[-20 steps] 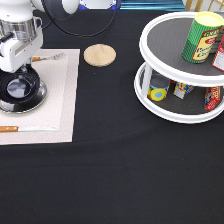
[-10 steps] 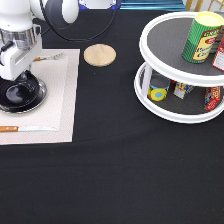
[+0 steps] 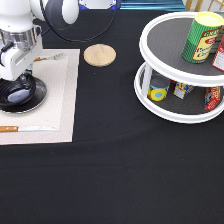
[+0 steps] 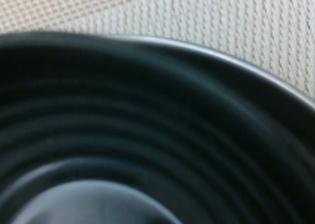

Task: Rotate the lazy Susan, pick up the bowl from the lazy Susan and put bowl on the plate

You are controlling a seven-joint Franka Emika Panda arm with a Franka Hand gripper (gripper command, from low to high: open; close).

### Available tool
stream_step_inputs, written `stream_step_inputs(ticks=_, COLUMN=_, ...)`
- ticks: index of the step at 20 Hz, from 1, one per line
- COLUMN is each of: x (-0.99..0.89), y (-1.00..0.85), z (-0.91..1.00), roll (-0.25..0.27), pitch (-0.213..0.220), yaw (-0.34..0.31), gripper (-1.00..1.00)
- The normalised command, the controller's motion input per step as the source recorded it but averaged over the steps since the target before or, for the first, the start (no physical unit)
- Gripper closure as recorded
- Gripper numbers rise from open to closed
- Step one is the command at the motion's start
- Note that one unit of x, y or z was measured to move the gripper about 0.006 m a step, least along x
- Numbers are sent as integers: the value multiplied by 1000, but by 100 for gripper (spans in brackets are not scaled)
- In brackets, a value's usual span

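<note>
From my station I see the white arm's gripper (image 3: 20, 75) low over the exterior view's left, right above the glossy black round bowl (image 3: 19, 93). The arm's body blocks my sight of the fingers, but they are nearly closed and starting to open; I cannot tell whether they still grip the bowl's rim.

The bowl sits on the shiny silver metal plate (image 3: 41, 96), of which a broad crescent shows to the right of the bowl. In the wrist view the bowl's concentric ridges (image 4: 139, 150) fill nearly everything, with a silver sliver of plate (image 4: 236, 62) and the woven beige placemat (image 4: 236, 25) beyond it. So I judge the bowl is already off the large white two-tier lazy Susan (image 3: 182, 70), which stands well apart at the exterior view's right, carrying a green can (image 3: 202, 37) on its upper tier and small tins on the lower one.

My worries from here:
- If the gripper has hold of the rim, any lift or sideways drift could drag the bowl off the plate, since glossy bowl on polished metal looks slippery.
- The bowl is narrower than the plate, but a nudge could still leave it overhanging or tilted.
- A knife (image 3: 25, 129) lies on the placemat near the plate; a sliding plate could strike it.
</note>
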Motion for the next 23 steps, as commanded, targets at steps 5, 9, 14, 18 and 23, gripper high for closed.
stream_step_inputs(ticks=5, x=-70, y=358, z=872, roll=0, pitch=38, yaw=1, gripper=-100)
stream_step_inputs(ticks=9, x=-3, y=378, z=1000, roll=0, pitch=81, yaw=10, gripper=-100)
stream_step_inputs(ticks=14, x=7, y=310, z=973, roll=-3, pitch=114, yaw=23, gripper=-100)
stream_step_inputs(ticks=18, x=14, y=6, z=206, roll=0, pitch=74, yaw=0, gripper=-100)
stream_step_inputs(ticks=23, x=0, y=0, z=0, roll=0, pitch=0, yaw=0, gripper=-100)
